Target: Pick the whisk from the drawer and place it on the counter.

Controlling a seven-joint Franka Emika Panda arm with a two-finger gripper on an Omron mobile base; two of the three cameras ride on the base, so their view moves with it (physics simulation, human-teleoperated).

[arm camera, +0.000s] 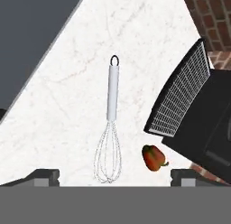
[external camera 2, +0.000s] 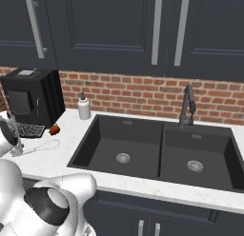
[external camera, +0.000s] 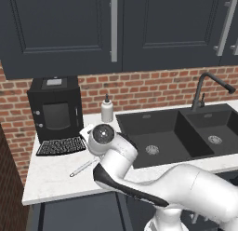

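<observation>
We find the whisk [arm camera: 109,123] lying flat on the white marble bench [arm camera: 67,105], handle pointing away from the wire balloon, with nothing gripping it. In the hand view the hand [arm camera: 115,177] sits directly above the balloon end; its two fingertips [arm camera: 43,177] stand spread wide on either side of the wires and touch nothing. We therefore judge the hand to be spread and empty.

From the left base view the whisk handle [external camera: 82,167] rests near the front edge of the bench, just in front of the coffee machine [external camera: 55,109] and its ribbed tray [external camera: 61,146]. A small red pepper [arm camera: 154,157] lies just beside the balloon, apart from it. The black double sink [external camera 2: 157,149] is well apart to one side.

Status of the task, as we assess it:

- Removal from the drawer [arm camera: 27,42]: done, since the whisk is on the stone and not in the dark interior
- Placement on the bench: done; the whisk lies settled and free
- Remaining: at most, we lift the arm clear of the whisk without brushing the wires
</observation>
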